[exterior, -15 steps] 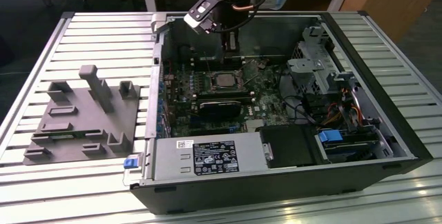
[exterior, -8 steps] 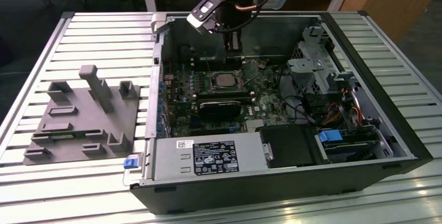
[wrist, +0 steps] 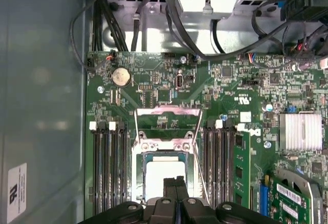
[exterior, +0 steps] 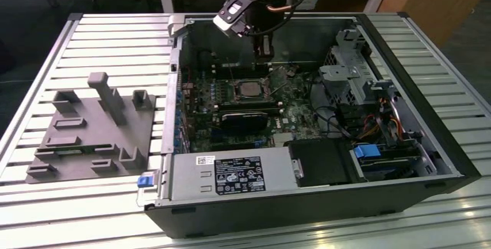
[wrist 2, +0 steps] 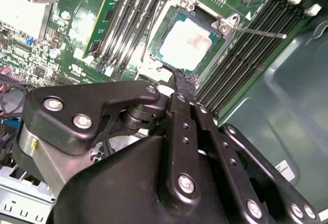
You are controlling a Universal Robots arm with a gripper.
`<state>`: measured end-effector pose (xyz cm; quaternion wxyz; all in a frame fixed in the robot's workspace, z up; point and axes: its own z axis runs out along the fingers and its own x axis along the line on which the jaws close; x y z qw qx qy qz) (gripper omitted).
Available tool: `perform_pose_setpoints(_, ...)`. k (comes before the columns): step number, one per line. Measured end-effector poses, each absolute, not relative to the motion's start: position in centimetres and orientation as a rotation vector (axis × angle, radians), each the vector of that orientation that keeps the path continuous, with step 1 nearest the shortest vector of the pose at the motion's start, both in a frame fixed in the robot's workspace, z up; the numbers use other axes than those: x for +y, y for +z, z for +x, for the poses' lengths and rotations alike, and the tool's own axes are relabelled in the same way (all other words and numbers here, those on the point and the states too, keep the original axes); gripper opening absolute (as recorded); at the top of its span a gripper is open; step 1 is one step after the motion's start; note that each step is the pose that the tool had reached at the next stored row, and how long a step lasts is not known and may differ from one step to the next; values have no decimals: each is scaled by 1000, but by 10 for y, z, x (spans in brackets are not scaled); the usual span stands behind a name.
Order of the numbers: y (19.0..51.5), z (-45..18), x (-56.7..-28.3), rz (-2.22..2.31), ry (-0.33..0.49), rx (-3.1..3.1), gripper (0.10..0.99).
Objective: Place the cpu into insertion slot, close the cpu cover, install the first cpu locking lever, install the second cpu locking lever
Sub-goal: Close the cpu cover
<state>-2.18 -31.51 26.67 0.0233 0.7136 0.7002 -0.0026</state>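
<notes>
The cpu lies flat in the insertion slot on the green board, its silver-grey top showing in both wrist views. The cpu cover, a thin silvery frame, stands swung open beyond one edge of the chip. A thin locking lever sticks out sideways from the socket's corner. My gripper hangs inside the case just above the socket's edge, its black fingers pressed together with nothing between them. In the exterior view the gripper sits a little behind the socket.
Long black memory slots flank the socket on both sides. Cables and a drive cage crowd the case's right in the exterior view, with a power supply in front. A grey slotted fixture lies outside at the exterior view's left.
</notes>
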Motion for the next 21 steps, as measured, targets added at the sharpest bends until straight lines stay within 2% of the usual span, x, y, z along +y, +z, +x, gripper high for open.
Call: perform_pose_setpoints(21,267,15,-315,2210,-10,2169,102)
